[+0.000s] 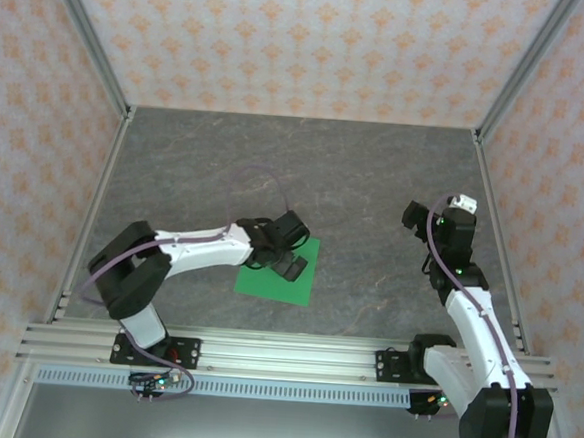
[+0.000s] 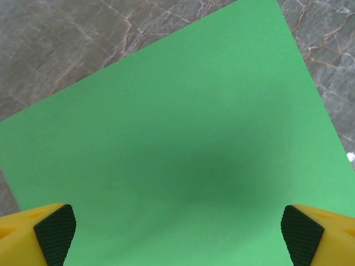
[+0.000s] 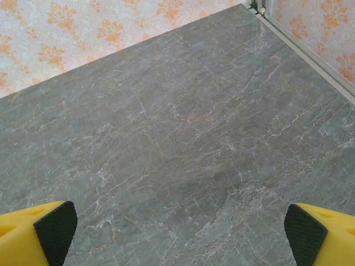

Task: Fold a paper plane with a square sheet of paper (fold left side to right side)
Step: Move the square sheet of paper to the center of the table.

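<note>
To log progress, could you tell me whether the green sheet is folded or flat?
Flat: the square sheet of paper lies uncreased on the table beneath the open left gripper.

The left arm (image 1: 195, 245) and right arm (image 1: 480, 327) were white, black-jointed, purple-cabled; yellow fingers (image 2: 328, 224) carried black textured pads (image 2: 54, 234)

My overhead camera looks down from behind the rig over the whole tabletop (image 1: 375, 175). The left wrist camera sits close above the green sheet (image 2: 177, 138), which the overhead view also shows. The right wrist camera looks across the tabletop toward the wall (image 3: 83, 33).
</note>
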Action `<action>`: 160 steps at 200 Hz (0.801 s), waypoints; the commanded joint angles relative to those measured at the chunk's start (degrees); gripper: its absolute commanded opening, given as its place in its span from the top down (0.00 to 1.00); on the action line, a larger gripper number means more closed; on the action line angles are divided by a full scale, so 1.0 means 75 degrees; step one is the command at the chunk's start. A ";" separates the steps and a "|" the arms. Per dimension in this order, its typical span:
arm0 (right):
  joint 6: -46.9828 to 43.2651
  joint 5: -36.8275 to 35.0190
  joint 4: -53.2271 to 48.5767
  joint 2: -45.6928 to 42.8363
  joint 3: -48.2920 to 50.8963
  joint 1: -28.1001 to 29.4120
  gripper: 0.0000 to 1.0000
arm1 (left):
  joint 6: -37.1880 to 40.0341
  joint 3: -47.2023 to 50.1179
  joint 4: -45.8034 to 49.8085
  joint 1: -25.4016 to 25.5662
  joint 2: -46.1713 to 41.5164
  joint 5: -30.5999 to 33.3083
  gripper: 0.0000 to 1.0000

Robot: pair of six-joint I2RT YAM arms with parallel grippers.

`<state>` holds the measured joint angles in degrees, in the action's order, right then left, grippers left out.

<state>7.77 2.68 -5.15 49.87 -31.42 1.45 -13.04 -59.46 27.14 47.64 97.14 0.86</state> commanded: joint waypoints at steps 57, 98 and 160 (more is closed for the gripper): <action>0.0063 0.0092 -0.0186 -0.0028 -0.0331 -0.0026 0.00 | -0.0833 -0.1258 0.0974 0.0026 0.1589 -0.0193 0.01; 0.0060 0.0129 -0.0159 -0.0017 -0.0311 -0.0029 0.00 | -0.0802 -0.1783 0.1008 0.0012 0.2247 -0.0253 0.01; 0.0187 0.0261 -0.0193 -0.0022 -0.0265 -0.0021 0.00 | 0.0122 -0.3085 0.0928 -0.0477 0.3084 -0.0764 0.02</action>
<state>8.01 3.97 -5.76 49.87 -31.97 1.45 -16.14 -80.25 33.23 46.24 116.51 -3.75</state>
